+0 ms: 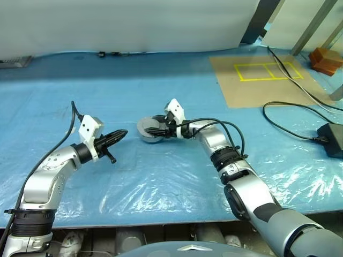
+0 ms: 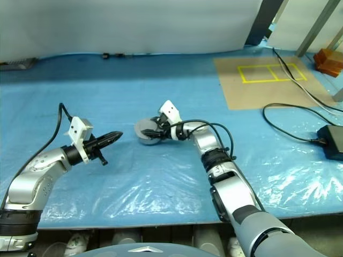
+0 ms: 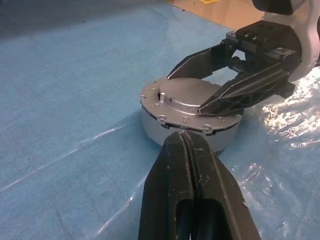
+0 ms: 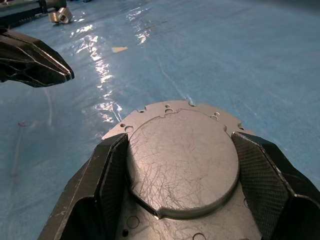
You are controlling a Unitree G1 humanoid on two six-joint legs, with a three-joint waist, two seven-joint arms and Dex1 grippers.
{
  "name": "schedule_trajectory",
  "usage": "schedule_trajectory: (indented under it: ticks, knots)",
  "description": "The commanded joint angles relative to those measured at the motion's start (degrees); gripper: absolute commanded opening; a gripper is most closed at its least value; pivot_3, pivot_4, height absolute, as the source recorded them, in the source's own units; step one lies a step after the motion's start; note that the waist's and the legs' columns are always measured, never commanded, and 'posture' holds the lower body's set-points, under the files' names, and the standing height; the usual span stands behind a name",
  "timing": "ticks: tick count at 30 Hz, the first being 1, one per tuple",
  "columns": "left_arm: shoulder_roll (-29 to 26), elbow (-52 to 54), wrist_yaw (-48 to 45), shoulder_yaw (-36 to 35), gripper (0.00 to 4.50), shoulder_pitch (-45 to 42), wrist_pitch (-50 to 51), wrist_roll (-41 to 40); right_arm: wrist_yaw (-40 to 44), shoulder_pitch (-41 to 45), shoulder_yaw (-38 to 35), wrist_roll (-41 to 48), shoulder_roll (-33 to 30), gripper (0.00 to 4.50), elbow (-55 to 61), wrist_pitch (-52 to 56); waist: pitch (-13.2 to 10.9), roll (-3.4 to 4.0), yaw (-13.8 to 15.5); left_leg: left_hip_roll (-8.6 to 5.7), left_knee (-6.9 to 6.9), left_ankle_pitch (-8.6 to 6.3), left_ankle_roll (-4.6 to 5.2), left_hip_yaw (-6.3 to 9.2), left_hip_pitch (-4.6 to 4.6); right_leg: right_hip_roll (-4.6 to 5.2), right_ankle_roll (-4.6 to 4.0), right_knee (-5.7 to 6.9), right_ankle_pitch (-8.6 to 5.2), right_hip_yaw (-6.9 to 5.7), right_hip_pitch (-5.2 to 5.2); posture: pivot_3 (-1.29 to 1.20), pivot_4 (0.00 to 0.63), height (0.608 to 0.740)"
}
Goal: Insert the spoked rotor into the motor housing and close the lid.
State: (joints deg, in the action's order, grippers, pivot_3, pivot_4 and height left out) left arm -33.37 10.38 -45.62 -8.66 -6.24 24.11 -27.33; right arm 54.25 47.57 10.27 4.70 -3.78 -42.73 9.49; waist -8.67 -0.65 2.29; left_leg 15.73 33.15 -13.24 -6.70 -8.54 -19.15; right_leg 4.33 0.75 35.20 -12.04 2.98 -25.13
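On my left, the left gripper (image 1: 122, 133) hangs above the blue plastic sheet (image 1: 161, 176) with its two black fingers pressed together and nothing between them, its tip pointing toward the middle of the table. Just beyond that tip, with a gap between them, the motor housing (image 3: 150, 122) is held up above the sheet, a short round grey cup. The lid (image 4: 182, 160) lies flat on top of it, a scratched silver disc resting inside the housing's rim. I cannot see the spoked rotor. The right gripper (image 1: 158, 130) reaches in from the right, its fingers (image 4: 107, 170) spread wide, one on each side of the lid's raised disc and touching its edge. Farther right, a brown board (image 1: 257, 80) with yellow tape lines lies on the sheet, and black cables (image 1: 289, 112) run to a black box (image 1: 332, 139).
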Motion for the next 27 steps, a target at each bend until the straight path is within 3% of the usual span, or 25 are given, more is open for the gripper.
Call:
schedule_trajectory:
  ticks: [1, 11, 18, 27]
  knots:
    - [-0.1, 0.7, -0.2, -0.1, 0.0, -0.6, -1.3, 0.3, 0.3, -1.6, 2.3, -2.0, -0.1, 2.94, -1.4, 0.5, 0.0, 0.0, 0.0, 0.0, -0.04, 0.0, 0.0, 0.0, 0.0, 0.0, 0.0, -0.03, 0.0, -0.02, 0.0, 0.0, 0.15, 0.74]
    - [0.3, 0.8, -0.2, 0.3, 0.0, -0.2, -1.6, 0.4, 4.4, -2.2, 0.0, 3.8, 0.0, 2.94, 4.2, 11.1, 0.0, 0.0, -0.1, 0.01, -0.1, 0.0, -0.01, 0.0, 0.0, 0.0, -0.01, -0.12, -0.01, -0.03, 0.01, 0.0, 0.15, 0.74]
    - [0.6, 0.4, -0.3, 0.5, 0.0, -0.6, -1.6, 0.7, -0.4, -4.3, 5.0, -3.2, -1.2, 2.94, 2.1, 2.7, 0.0, 0.0, -0.1, 0.01, -0.12, 0.0, -0.01, 0.0, -0.01, 0.0, -0.01, -0.22, 0.0, -0.06, 0.01, 0.0, 0.15, 0.74]
    - [0.7, 0.3, -0.4, 0.5, 0.0, -0.6, -1.6, 0.8, -1.5, -5.1, 5.6, -3.8, -0.9, 2.94, 0.8, 2.1, 0.0, 0.0, -0.1, 0.0, -0.12, -0.01, -0.01, -0.01, 0.08, 0.0, -0.01, -0.1, -0.01, 0.01, 0.15, 0.0, 0.15, 0.74]
